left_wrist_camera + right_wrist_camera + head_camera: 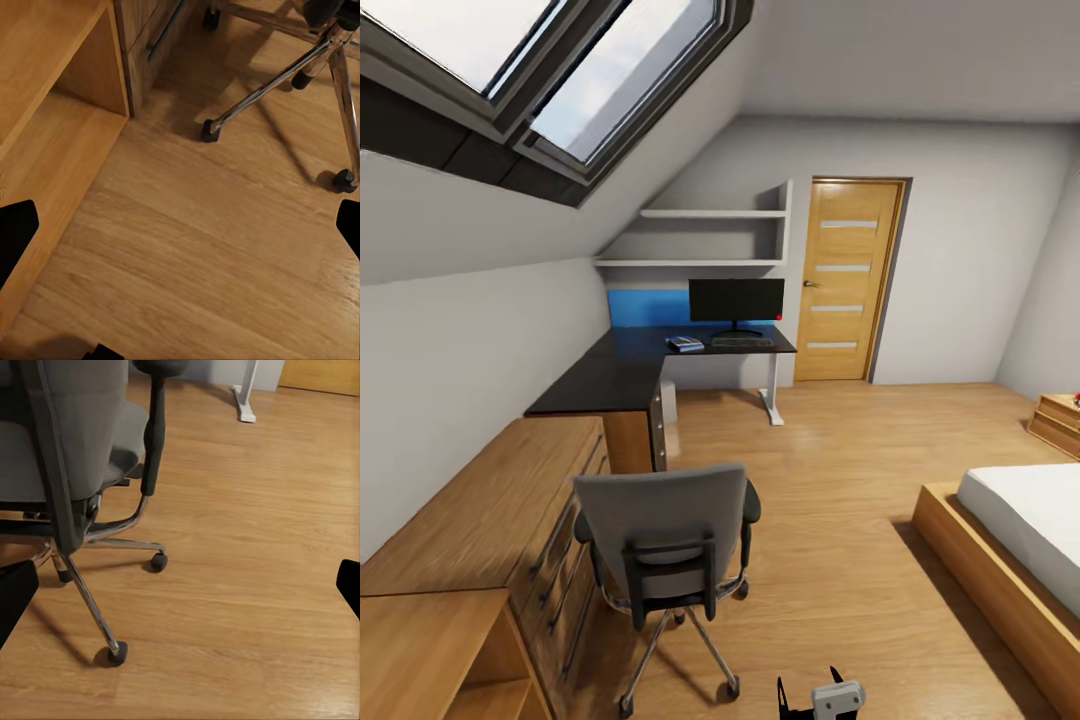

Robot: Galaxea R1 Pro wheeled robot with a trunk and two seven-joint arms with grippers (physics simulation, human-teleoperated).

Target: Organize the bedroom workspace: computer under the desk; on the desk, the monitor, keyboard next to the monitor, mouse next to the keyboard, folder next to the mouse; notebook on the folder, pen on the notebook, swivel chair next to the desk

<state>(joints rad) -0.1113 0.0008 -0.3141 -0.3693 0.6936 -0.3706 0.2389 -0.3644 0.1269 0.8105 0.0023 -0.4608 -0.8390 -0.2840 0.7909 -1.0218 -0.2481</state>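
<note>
1. We stand behind the swivel chair [665, 535], well apart from the surface [622, 378] at the far wall. Our guess is that the chair sits out on the open floor [830, 500] because it has not yet been brought up beside the surface.
2. On the surface, the monitor [736, 301] stands upright at the far end with the keyboard [741, 341] just in front of it, and a small blue-and-white item [684, 344] lies near the keyboard — too small to name.
3. Left pincer [180, 232]: dark fingertips at both frame edges, spread wide over bare floor near the chair's casters. Right pincer [180, 592]: likewise wide, holding nothing.
4. From the chair, wooden cabinets [480, 520] run alongside, a bed [1020, 530] lies across the floor, and a door [850, 280] stands beyond the surface — all under a sloped ceiling with skylights [560, 70].
</note>
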